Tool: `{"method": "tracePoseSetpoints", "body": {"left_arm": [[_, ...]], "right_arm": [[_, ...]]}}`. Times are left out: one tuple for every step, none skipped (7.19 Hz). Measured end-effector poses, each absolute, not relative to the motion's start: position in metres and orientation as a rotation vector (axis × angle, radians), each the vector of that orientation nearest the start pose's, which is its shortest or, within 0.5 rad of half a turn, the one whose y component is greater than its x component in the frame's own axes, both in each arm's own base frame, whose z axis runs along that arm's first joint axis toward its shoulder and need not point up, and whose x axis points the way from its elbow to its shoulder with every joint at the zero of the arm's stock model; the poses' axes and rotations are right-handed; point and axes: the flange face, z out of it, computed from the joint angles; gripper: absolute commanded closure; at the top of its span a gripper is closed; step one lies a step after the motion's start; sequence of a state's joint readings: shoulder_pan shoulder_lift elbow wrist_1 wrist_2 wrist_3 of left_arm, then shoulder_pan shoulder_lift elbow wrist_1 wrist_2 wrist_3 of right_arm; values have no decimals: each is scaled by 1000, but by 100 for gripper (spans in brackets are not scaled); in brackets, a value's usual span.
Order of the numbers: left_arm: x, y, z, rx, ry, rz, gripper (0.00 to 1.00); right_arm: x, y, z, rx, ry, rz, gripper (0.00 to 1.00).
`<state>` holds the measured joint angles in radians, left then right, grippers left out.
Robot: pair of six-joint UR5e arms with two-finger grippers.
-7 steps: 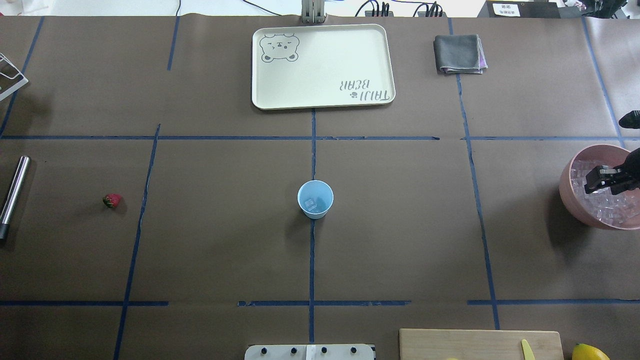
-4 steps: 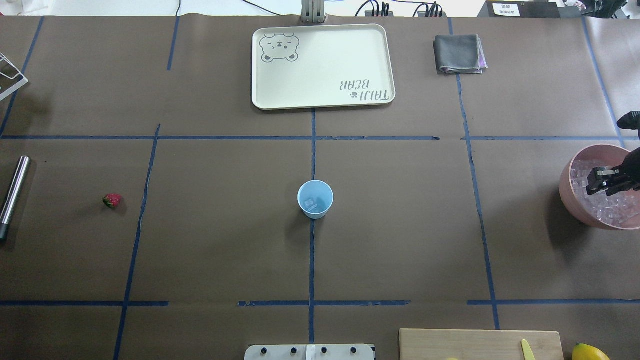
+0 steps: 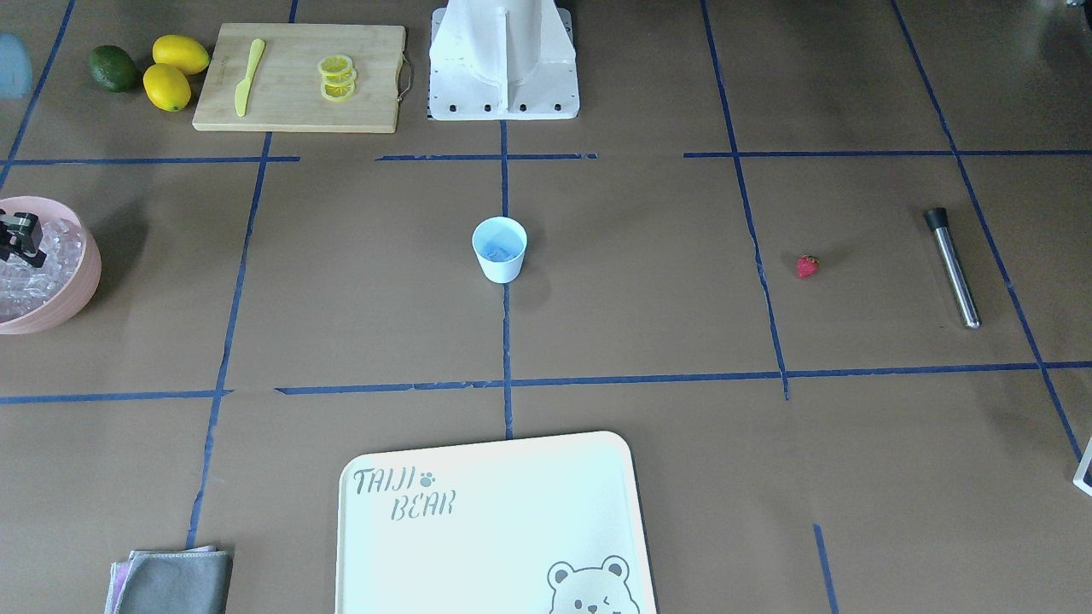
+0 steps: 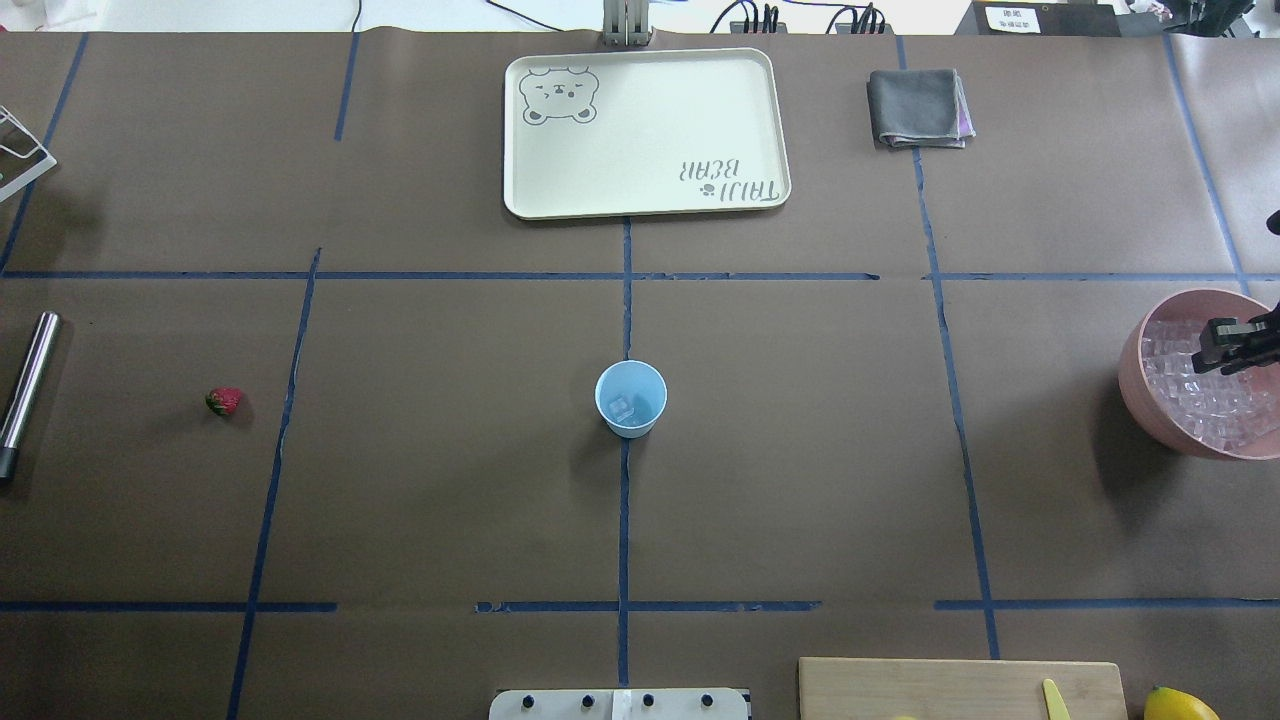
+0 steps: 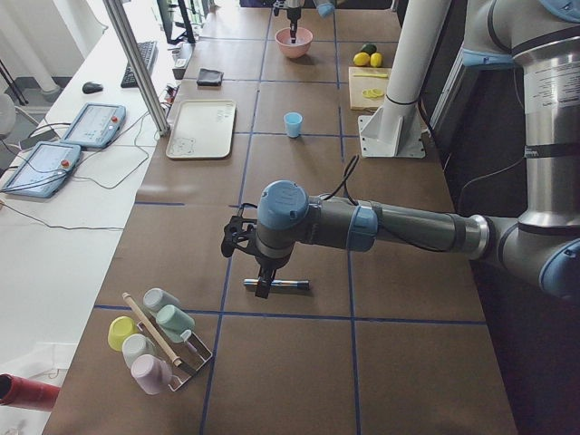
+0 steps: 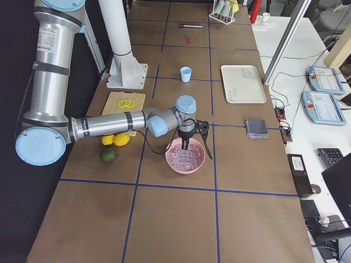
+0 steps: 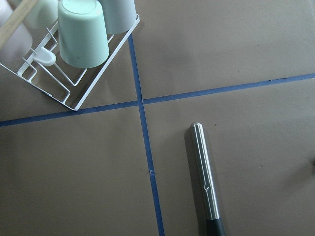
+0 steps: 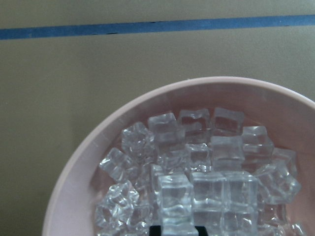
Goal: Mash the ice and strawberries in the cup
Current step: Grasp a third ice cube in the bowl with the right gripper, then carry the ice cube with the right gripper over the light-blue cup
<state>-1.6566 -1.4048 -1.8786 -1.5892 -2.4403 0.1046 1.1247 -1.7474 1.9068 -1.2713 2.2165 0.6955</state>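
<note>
— At the bench's right end, what is the right gripper point(image 4: 1222, 345) doing?

— It hangs over the pink bowl point(image 4: 1138, 400), which is heaped with ice point(image 8: 211, 162). In its wrist view the dark fingertips point(image 8: 154, 231) show at the lower edge, either side of one cube that looks nearer than the rest. The jaws seem clamped on that piece of ice.

— And the left gripper point(image 5: 237, 243)?

— It shows only from the side camera. It hovers above a steel rod point(image 7: 205, 179) lying flat on the brown paper, near a white wire rack point(image 7: 99, 73) of upturned pastel tumblers. Whether its jaws are apart or together, I cannot tell.

— Where is the cup point(image 4: 631, 398)?

— Upright at the middle of the bench, on a blue tape line, with one clear cube in its bottom.

— The strawberry point(image 4: 224, 401)?

— On the left side of the bench, between the cup and the rod, well apart from both.

— What else is out?

— A cream bear tray point(image 4: 650, 120) and a folded grey cloth point(image 4: 915, 108) are on the far side. By the robot's base is a cutting board point(image 3: 367, 77) with lemon slices point(image 3: 336, 77) and a yellow knife point(image 3: 247, 75). Beside the board are two lemons point(image 3: 166, 87) and a dark green fruit point(image 3: 113, 68).
</note>
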Motion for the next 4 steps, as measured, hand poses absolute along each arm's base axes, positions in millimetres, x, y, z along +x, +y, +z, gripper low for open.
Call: {"method": "tracePoseSetpoints", "body": {"left_arm": [[-94, -420, 574, 232, 850, 88, 0], [-94, -420, 574, 231, 850, 87, 0], [-94, -419, 575, 229, 850, 86, 0], [-93, -418, 577, 225, 851, 84, 0]], "right_arm": [[-115, -423, 510, 40, -778, 98, 99], [-121, -430, 468, 42, -779, 95, 99], [-148, -449, 417, 42, -782, 66, 99], [-191, -464, 363, 31, -781, 29, 100]]}}
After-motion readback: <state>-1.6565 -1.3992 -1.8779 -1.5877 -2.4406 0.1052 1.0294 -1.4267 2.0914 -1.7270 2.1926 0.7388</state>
